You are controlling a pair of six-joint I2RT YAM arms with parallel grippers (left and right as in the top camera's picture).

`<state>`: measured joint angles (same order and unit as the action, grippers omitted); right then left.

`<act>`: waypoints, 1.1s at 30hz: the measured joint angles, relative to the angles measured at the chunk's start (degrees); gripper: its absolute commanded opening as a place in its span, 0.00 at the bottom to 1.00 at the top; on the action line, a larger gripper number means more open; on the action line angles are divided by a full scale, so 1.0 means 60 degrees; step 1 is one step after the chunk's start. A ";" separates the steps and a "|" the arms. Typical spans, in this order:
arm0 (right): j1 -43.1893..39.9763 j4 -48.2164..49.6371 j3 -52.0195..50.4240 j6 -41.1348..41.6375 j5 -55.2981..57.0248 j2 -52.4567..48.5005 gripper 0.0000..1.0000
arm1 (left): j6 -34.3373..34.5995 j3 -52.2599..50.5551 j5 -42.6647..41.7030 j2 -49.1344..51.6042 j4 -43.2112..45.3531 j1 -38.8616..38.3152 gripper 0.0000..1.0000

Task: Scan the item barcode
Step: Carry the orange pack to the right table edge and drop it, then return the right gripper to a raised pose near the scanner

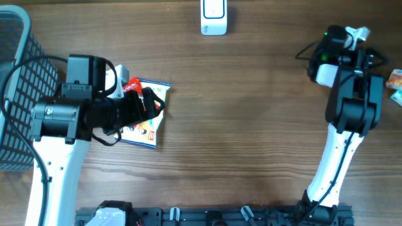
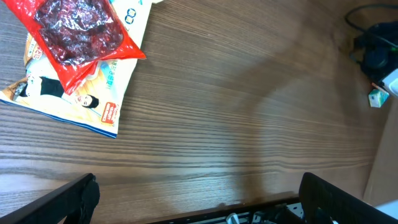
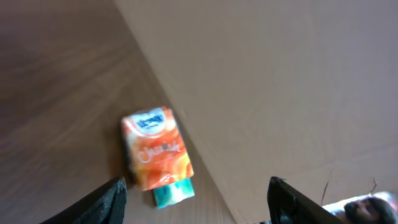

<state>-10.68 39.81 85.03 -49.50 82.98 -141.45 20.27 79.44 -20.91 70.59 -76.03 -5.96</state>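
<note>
Two snack packets lie at the left of the table: a red packet (image 2: pixel 81 37) rests on a flat pale packet with cartoon figures (image 2: pixel 93 93); overhead it is the pale packet (image 1: pixel 146 129). My left gripper (image 2: pixel 199 200) hovers over the bare wood just beside them, open and empty. A white barcode scanner (image 1: pixel 214 17) stands at the far edge. At the right edge lies an orange packet (image 3: pixel 158 155) with a teal item (image 3: pixel 175 191) against it. My right gripper (image 3: pixel 199 202) is just left of them, open, holding nothing. No barcode is visible.
A dark mesh basket (image 1: pixel 12 94) stands at the far left. A brown wall or board (image 3: pixel 280 81) rises right behind the orange packet. The right arm (image 1: pixel 352 107) reaches toward the table's right edge.
</note>
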 measured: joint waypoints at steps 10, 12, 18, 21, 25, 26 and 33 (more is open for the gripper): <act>0.1257 -0.0084 -0.0044 0.0113 0.0084 0.0863 0.73 | 0.0000 0.0000 0.0000 0.0000 0.0000 0.0000 1.00; 0.1246 -0.0084 -0.0044 0.0259 0.0215 0.1672 0.73 | 0.0000 0.0000 0.0000 0.0000 -0.0004 0.0000 1.00; 0.1202 -0.3031 0.0011 0.1832 0.0437 0.4080 0.73 | 0.0000 0.0000 0.0000 0.0000 -0.0007 0.0000 1.00; 0.1279 -0.8036 0.0120 0.4073 -0.0776 0.4841 1.00 | 0.0000 -0.0004 0.0004 0.0000 0.0025 0.0000 1.00; 0.1362 -1.1686 -0.0102 0.6918 -0.7613 0.5992 1.00 | 0.0000 -0.0022 0.0004 0.0000 0.0004 0.0000 1.00; 0.1304 -1.1846 -0.0098 0.7395 -0.9089 0.6364 0.99 | 0.0000 -0.0022 0.0004 0.0000 0.0000 0.0000 1.00; 0.1111 -1.3661 -0.0004 0.9260 -1.7537 0.9592 1.00 | 0.0000 -0.0022 0.0004 0.0000 -0.0004 0.0000 1.00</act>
<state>-4.01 -42.15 85.01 6.07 -22.24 -83.90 20.27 79.31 -20.88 70.59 -76.05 -5.96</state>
